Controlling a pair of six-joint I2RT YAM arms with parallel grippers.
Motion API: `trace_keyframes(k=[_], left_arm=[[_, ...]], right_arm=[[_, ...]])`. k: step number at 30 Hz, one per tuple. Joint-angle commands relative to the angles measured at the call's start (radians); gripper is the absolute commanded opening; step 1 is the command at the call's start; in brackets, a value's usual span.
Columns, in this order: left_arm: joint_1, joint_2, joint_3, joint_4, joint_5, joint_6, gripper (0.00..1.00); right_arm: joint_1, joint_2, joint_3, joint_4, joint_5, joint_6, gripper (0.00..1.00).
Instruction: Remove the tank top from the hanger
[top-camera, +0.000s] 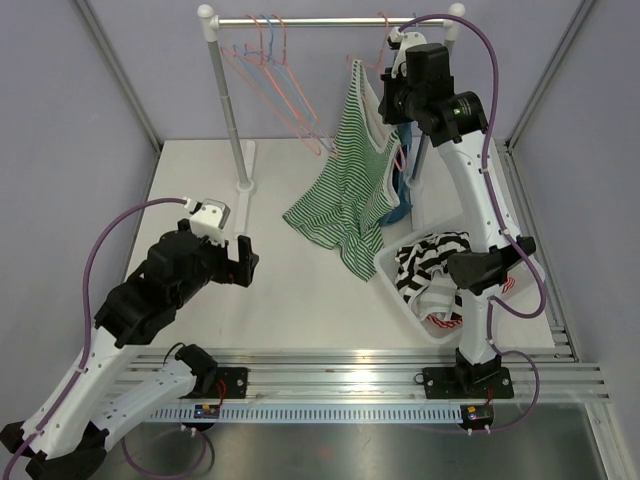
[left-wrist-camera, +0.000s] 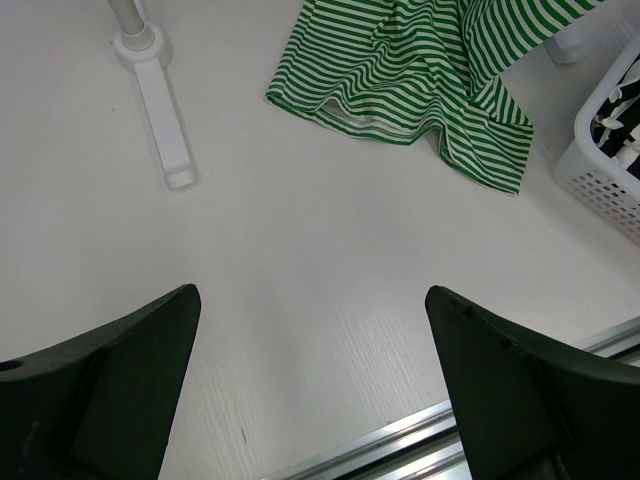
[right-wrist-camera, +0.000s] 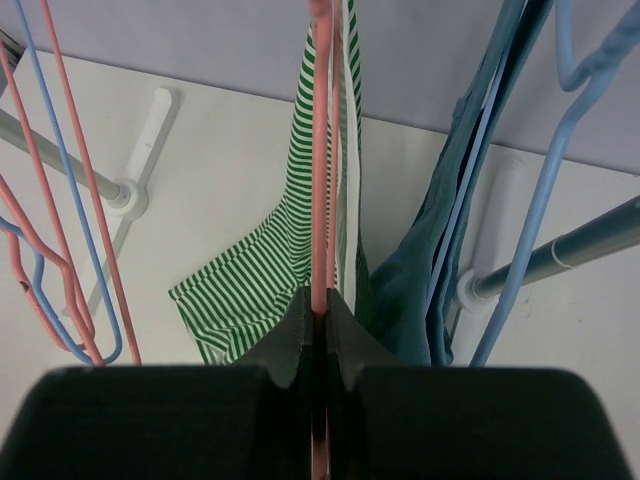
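Your table (top-camera: 200, 180) holds the rack (top-camera: 330, 20) at its far side, and everything here is placed from that rack.

The tank top (top-camera: 345, 195), green and white stripes, hangs from the rack's right end. Its hem spills onto the table below and in front of the rack. It is not yet off: in the right wrist view one strap runs up alongside the hanger wire, so judge the main step as undone.

The basket (top-camera: 390, 268) sits in front of the rack's right end, just beside the hem, with black-and-white clothes in it.

A blue garment (right-wrist-camera: 440, 250) hangs on the rack just right of the tank top. Keep it out of the pull.

Your left gripper (left-wrist-camera: 312, 292) is well in front of the rack's left post, above bare table, jaws spread wide and holding nothing.

Your right gripper (right-wrist-camera: 318, 300) is up at the rack's right end, jaws clamped on the pink hanger (right-wrist-camera: 320, 150) that carries the tank top. So the hanger is secured. What's left, by my reading: slip both straps off the wire and get the cloth clear. Your idle left arm looks like the one to take it.

Spare hangers (top-camera: 270, 70) hang at the rack's left half, apart from all this.
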Motion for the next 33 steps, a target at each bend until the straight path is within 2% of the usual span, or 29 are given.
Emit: trace_keyframes(k=[1,5,14,17,23,27,30,33], left_arm=[[-0.004,-0.010,-0.001,0.051,0.005,0.013,0.99],[-0.004,-0.012,-0.005,0.055,-0.001,0.009,0.99],[-0.002,-0.041,0.062,0.048,-0.038,-0.040,0.99],[-0.002,-0.044,0.130,0.044,-0.052,-0.077,0.99],[-0.004,0.025,0.298,0.059,-0.046,-0.125,0.99],[-0.005,0.109,0.439,0.110,0.006,-0.112,0.99],[-0.007,0.176,0.498,0.189,0.055,-0.088,0.99],[-0.025,0.252,0.542,0.265,0.100,-0.050,0.99]], right_arm=[[0.004,-0.081,0.032,0.097,-0.017,0.068,0.00],[0.004,-0.128,0.016,0.146,-0.112,0.123,0.00],[0.005,-0.213,-0.004,0.147,-0.200,0.193,0.00],[0.025,-0.302,-0.111,0.132,-0.215,0.203,0.00],[0.085,-0.543,-0.454,0.134,-0.224,0.223,0.00],[0.122,-0.670,-0.565,0.083,-0.249,0.228,0.00],[0.137,-0.788,-0.643,0.069,-0.277,0.245,0.00],[0.140,-0.838,-0.680,0.054,-0.323,0.249,0.00]])
